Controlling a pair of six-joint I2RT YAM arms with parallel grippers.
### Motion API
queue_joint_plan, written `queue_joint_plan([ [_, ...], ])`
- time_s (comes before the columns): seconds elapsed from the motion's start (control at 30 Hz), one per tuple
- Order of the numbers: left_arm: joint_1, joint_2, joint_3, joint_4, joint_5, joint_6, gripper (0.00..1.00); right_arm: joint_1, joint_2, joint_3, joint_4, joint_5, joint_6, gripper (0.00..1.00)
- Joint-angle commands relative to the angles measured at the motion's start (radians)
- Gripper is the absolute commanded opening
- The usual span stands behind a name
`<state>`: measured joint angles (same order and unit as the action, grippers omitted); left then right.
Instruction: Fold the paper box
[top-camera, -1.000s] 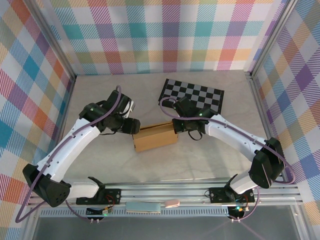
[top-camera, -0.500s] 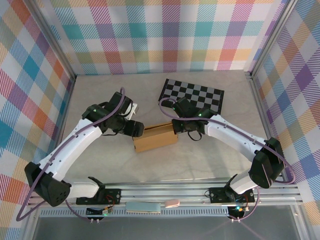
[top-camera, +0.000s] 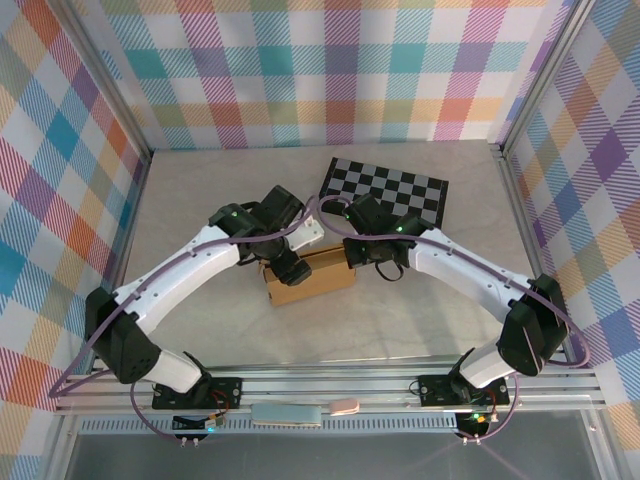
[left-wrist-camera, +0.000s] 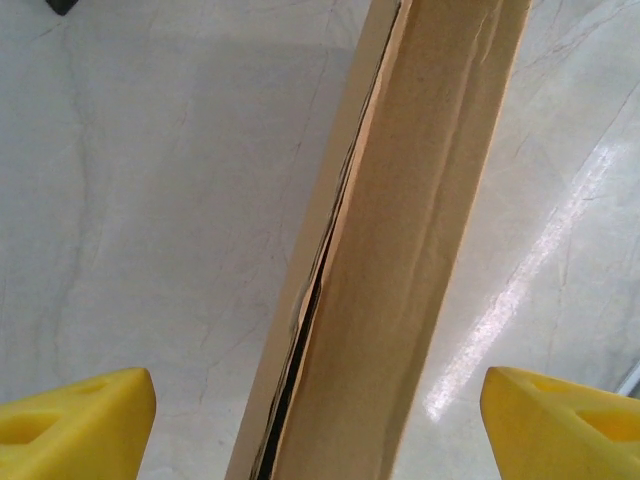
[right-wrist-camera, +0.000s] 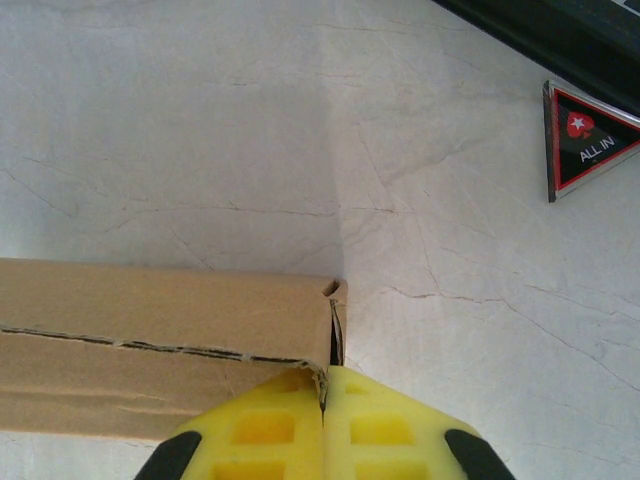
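A black-and-red triangular marker (right-wrist-camera: 590, 140) reads "ALL IN". The slim brown cardboard box (top-camera: 315, 283) lies on the pale counter (top-camera: 190, 200), seam gaping. The left hand (left-wrist-camera: 320, 425) is spread astride it. The right hand (right-wrist-camera: 323, 395) is pressed together, seemingly pinching its end flap.

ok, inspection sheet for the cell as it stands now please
Surface: tabletop, pale, marbled, glossy.
Job's things: paper box, slim, brown, lying mid-table; its long seam gapes slightly.
Clutter: checkered board behind the box; triangular ALL IN marker on the table; pink item and pale blue item at the near edge.
Grippers: left gripper open, straddling the box; right gripper shut, tips at the box's end.
Cables: purple cables along both arms.
Surroundings: plaid walls, aluminium frame.
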<state>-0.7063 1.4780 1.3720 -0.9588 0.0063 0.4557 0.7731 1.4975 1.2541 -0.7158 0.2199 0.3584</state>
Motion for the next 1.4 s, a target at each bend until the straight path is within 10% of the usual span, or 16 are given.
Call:
queue_joint_plan([
  [0.0,-0.008,0.012,-0.038,0.036,0.004,0.072,0.83,0.005,0.035,0.022,-0.065,-0.03,-0.003,0.0],
  [0.57,-0.027,-0.037,-0.168,0.093,-0.036,0.054,0.52,0.001,0.058,0.064,-0.104,-0.059,0.029,0.0],
  [1.37,-0.03,-0.035,-0.173,0.113,-0.041,0.101,0.51,-0.128,-0.007,0.069,-0.122,-0.312,0.155,0.24],
])
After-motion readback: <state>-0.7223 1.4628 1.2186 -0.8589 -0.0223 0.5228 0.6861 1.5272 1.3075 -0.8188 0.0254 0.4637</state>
